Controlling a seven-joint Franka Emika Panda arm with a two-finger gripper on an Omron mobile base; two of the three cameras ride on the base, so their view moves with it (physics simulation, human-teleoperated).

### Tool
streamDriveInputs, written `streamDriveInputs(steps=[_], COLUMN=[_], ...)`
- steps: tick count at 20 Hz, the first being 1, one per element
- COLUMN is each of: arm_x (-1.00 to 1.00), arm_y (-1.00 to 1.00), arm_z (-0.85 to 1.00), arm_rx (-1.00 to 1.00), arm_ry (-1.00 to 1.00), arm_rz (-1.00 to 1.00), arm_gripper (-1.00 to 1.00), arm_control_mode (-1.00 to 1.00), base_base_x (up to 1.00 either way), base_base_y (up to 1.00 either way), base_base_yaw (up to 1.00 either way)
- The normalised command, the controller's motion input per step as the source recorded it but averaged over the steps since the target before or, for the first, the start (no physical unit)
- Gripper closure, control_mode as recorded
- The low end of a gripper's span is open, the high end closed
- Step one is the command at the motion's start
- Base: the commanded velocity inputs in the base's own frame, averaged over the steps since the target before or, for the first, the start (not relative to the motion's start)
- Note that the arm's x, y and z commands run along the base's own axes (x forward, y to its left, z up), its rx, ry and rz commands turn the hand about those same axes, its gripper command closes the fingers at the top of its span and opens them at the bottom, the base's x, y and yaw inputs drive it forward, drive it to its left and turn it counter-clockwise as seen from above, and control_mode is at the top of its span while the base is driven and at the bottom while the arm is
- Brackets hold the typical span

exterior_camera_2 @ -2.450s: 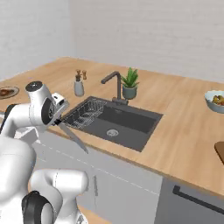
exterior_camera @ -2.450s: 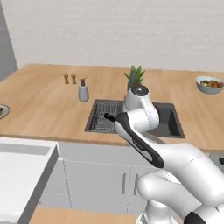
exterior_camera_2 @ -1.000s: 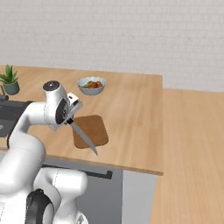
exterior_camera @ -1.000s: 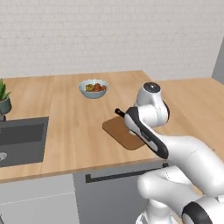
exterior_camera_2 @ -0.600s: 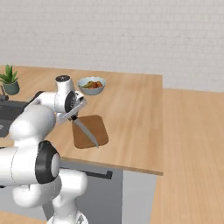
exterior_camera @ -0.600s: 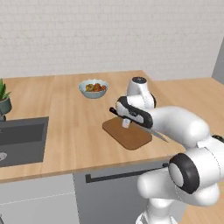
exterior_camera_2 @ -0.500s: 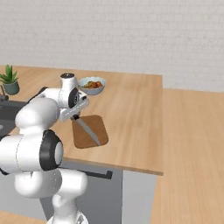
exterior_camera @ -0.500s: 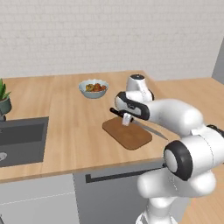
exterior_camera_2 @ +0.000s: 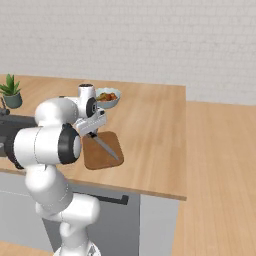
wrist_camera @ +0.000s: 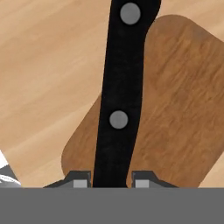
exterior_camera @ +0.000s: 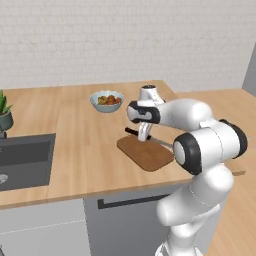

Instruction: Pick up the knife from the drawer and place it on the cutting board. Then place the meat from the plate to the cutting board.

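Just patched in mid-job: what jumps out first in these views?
The gripper is shut on the black handle of the knife, held over the cutting board near the counter's front edge. In the right base view the blade slants down across the board. Behind the board, a bowl of red and yellow food sits on the counter.

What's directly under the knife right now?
The knife, shut in the gripper, hangs over the brown cutting board; the handle's far end reaches over the light wood counter. The handle covers the strip of board below it, so contact cannot be told.
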Motion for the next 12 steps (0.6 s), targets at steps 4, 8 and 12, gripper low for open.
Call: streamDriveInputs(steps=[4, 8, 12], arm_x=[0.42, 0.46, 0.62], arm_y=[0.01, 0.0, 0.0], arm_z=[-0.45, -0.52, -0.34], arm_rx=[-0.04, -0.03, -0.01], arm_ry=[-0.03, 0.0, 0.0], arm_rz=[0.0, 0.0, 0.0], arm_gripper=[1.0, 1.0, 1.0], arm_control_mode=[-1.0, -1.0, -1.0], base_base_x=[0.0, 0.0, 0.0], base_base_y=[0.0, 0.0, 0.0], base_base_yaw=[0.0, 0.0, 0.0])
